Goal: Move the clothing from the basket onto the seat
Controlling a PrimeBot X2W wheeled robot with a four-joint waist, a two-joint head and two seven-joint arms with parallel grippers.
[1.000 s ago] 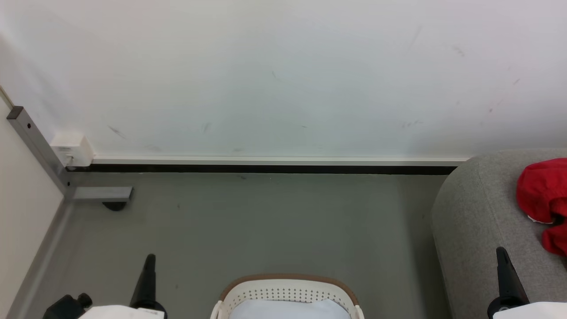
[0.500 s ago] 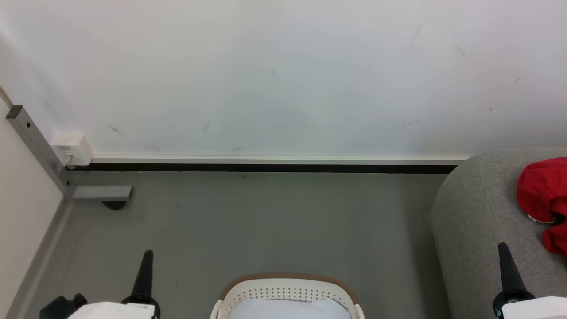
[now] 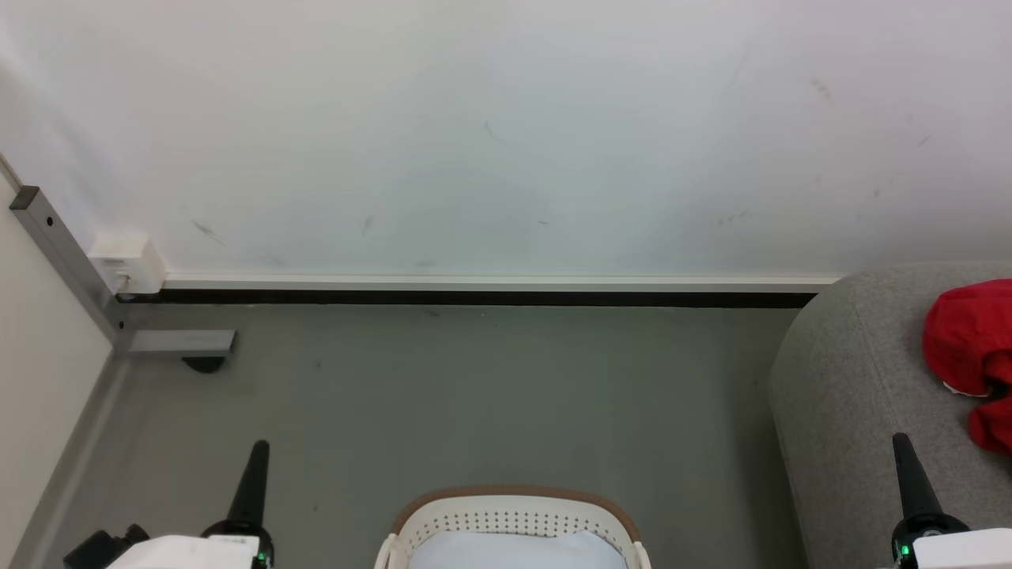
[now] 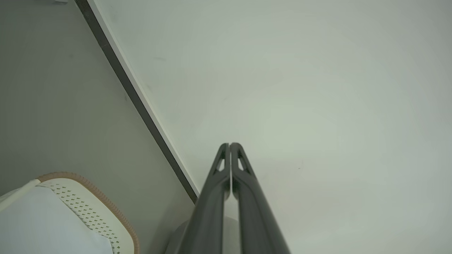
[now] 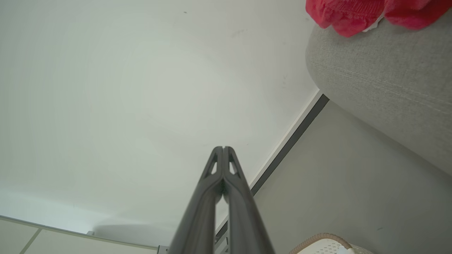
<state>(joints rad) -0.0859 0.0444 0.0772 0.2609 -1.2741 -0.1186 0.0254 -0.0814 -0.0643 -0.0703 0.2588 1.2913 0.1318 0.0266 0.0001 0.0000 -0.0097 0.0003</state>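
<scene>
Grey floor; left claw, right claw upright

No text, label, brand, number or sign can be read in any view. The small white box at the foot of the wall, up and to the left of the left fingers, is too small to tell whether it carries any print.

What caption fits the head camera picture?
Red clothing lies on the grey seat, the white basket sits on the floor, left gripper and right gripper both shut.
</scene>
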